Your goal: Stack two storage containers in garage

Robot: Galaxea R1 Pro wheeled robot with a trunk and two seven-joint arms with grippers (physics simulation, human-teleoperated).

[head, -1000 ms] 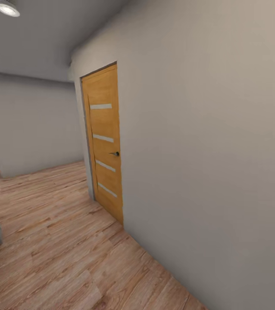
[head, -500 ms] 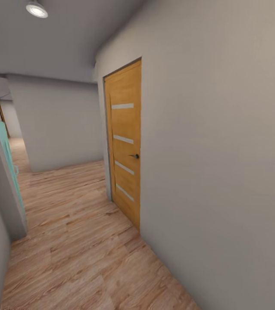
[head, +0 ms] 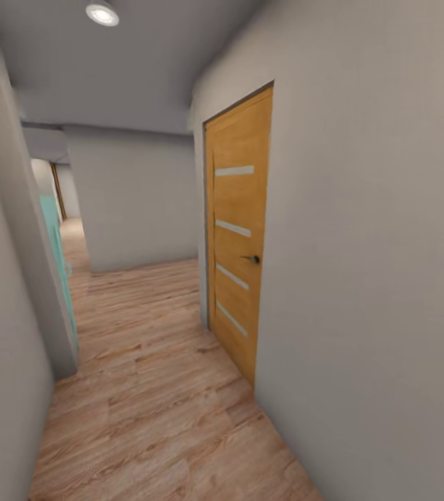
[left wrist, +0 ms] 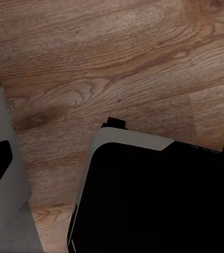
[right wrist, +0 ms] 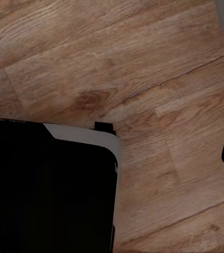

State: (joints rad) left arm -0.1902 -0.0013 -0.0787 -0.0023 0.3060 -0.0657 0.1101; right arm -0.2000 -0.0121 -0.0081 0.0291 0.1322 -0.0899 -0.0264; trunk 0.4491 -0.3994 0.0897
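Below both wrists, wood planks point(left wrist: 117, 63) and the black, white-edged base point(left wrist: 143, 195); jaw state impossible to tell on either side. Ahead, a narrow hallway floor point(head: 159, 390), grey wall point(head: 375, 278) at right with an orange door point(head: 238, 229) shut, glass slits across it. Teal door point(head: 58, 264) left. Farther on, a side passage; ceiling light point(head: 102, 12) overhead. Bins nowhere to be placed.

In the left wrist view the robot's base point(left wrist: 159, 195) is a large flat black slab with a rounded corner, edged by a pale grey-white rim. A small black tab juts from that rim. The right wrist view shows the same base point(right wrist: 48, 190): matt black top, rounded corner, light grey band and a small black lug at its edge.
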